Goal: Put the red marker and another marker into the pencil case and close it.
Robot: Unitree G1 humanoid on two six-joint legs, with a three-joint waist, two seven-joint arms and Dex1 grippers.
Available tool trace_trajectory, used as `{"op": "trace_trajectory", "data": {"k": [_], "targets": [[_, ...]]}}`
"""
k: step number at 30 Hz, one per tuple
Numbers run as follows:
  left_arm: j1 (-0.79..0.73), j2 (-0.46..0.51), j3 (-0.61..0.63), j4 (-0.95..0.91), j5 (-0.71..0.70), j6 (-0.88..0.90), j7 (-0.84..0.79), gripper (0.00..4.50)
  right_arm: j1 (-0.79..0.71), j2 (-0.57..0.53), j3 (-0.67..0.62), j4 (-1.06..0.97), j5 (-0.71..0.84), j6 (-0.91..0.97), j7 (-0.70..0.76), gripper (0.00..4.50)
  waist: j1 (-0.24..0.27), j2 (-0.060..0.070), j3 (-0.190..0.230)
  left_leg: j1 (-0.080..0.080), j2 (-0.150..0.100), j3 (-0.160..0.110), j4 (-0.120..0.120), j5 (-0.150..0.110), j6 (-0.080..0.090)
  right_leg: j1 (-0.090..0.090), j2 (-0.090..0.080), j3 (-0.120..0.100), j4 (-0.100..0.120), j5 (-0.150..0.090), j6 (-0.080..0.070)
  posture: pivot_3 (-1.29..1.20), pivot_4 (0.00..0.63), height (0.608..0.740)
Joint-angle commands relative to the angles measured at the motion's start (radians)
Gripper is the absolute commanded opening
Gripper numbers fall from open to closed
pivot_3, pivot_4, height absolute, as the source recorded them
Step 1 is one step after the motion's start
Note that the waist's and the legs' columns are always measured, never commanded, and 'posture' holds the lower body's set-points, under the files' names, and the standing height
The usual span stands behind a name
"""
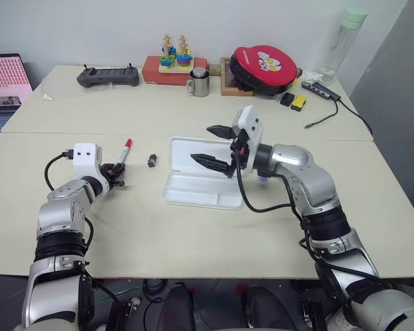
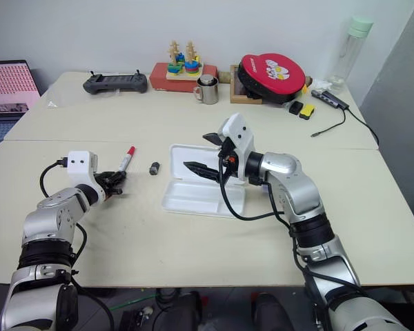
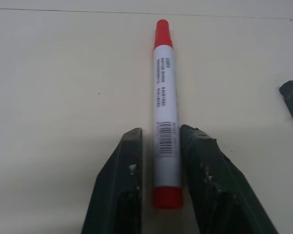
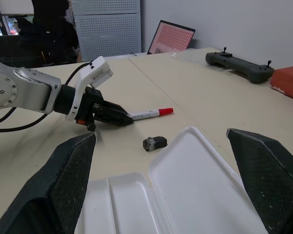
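Note:
The red marker (image 3: pixel 166 97) lies flat on the table at the left, red cap pointing away from me. My left gripper (image 3: pixel 160 136) is closing around the red marker's tail end, one finger on each side of the barrel. The pencil case (image 1: pixel 196 187) lies open at the table's middle, its lid folded flat behind the tray. My right gripper (image 1: pixel 214 145) hovers open above the case with nothing between its fingers. A small lavender piece (image 1: pixel 262 181), apparently the other marker, peeks out under my right wrist beside the case and is mostly hidden.
A tiny black cylinder (image 1: pixel 152 161) lies between the red marker and the case. Along the far edge stand a controller (image 1: pixel 108 76), a toy stacker (image 1: pixel 174 62), a metal mug (image 1: pixel 199 83), a red round pouch (image 1: pixel 265 69) and a bottle (image 1: pixel 345 41).

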Motion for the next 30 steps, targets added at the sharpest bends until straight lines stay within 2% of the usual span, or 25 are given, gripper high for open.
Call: {"op": "trace_trajectory", "data": {"k": [1,5,7,8,12,15,19,20,23,30], "targets": [[-0.031,0.002,0.02,0.039,0.013,-0.048,0.029,0.49,-0.027,-0.016,-0.04,-0.05,0.034,-0.015,0.004,4.5,0.0,0.0,0.0,0.0,0.0,0.0,0.0,0.0,0.0,0.0,0.0,0.0,0.0,0.0,0.0,0.0,0.15,0.74],[-0.045,-0.005,0.025,0.054,0.013,-0.091,0.039,0.49,-0.018,-0.038,-0.049,-0.075,0.053,-0.003,0.006,4.5,-0.001,0.0,0.0,0.0,0.0,0.0,0.0,0.0,0.0,0.0,0.0,0.0,0.0,0.0,0.0,0.0,0.15,0.74],[-0.079,-0.024,0.047,-0.015,-0.053,-0.165,-0.046,0.49,-0.007,-0.063,-0.082,-0.117,0.089,0.02,0.009,4.5,0.0,0.0,0.0,0.0,0.0,0.0,0.0,0.0,0.0,0.0,0.0,0.0,0.0,0.0,-0.001,0.0,0.15,0.74],[-0.088,-0.028,0.036,-0.101,-0.097,-0.208,-0.143,0.49,0.003,-0.081,-0.109,-0.151,0.12,0.044,0.012,4.5,0.004,0.0,0.0,-0.001,0.0,0.0,0.0,0.0,0.0,-0.001,0.0,0.0,0.0,0.001,-0.001,0.0,0.15,0.74],[-0.107,-0.014,-0.029,-0.364,-0.25,-0.165,-0.428,0.49,0.065,-0.16,-0.196,-0.283,0.24,0.146,0.03,4.5,0.012,-0.001,0.0,-0.007,0.0,-0.001,0.001,0.0,0.0,-0.003,0.0,-0.002,-0.002,0.001,-0.001,0.0,0.15,0.74],[-0.116,0.013,-0.106,-0.448,-0.277,-0.139,-0.579,0.49,0.125,-0.224,-0.225,-0.372,0.305,0.206,0.045,4.5,0.004,0.0,0.0,-0.008,-0.001,-0.001,0.0,0.0,-0.001,-0.003,-0.002,-0.002,-0.002,0.001,-0.002,0.0,0.15,0.74],[-0.147,0.037,-0.198,-0.452,-0.27,-0.128,-0.727,0.49,0.19,-0.303,-0.229,-0.439,0.328,0.247,0.043,4.5,-0.007,0.002,0.0,-0.003,-0.001,0.0,-0.001,0.0,-0.001,-0.001,-0.001,-0.001,-0.001,0.0,-0.002,0.0,0.15,0.74],[-0.152,0.047,-0.227,-0.449,-0.254,-0.127,-0.759,0.49,0.202,-0.315,-0.228,-0.446,0.324,0.246,0.038,4.5,-0.013,0.002,0.0,-0.003,0.0,0.0,0.0,0.0,-0.001,-0.001,0.0,0.0,-0.001,-0.001,-0.001,0.0,0.15,0.74],[-0.194,0.113,-0.415,-0.348,-0.03,-0.299,-0.887,0.49,0.266,-0.353,-0.239,-0.5,0.332,0.265,0.016,4.5,-0.026,0.002,0.0,-0.002,0.0,0.0,0.0,0.0,0.0,-0.002,0.0,0.001,0.0,-0.002,0.001,0.0,0.15,0.74],[-0.303,0.134,-0.564,-0.048,0.203,-0.594,-0.977,0.49,0.34,-0.357,-0.235,-0.575,0.339,0.281,-0.052,4.5,-0.025,0.002,0.0,-0.002,0.0,0.0,0.001,0.0,0.0,-0.002,0.0,0.002,-0.001,-0.002,0.002,0.0,0.15,0.74]]}}
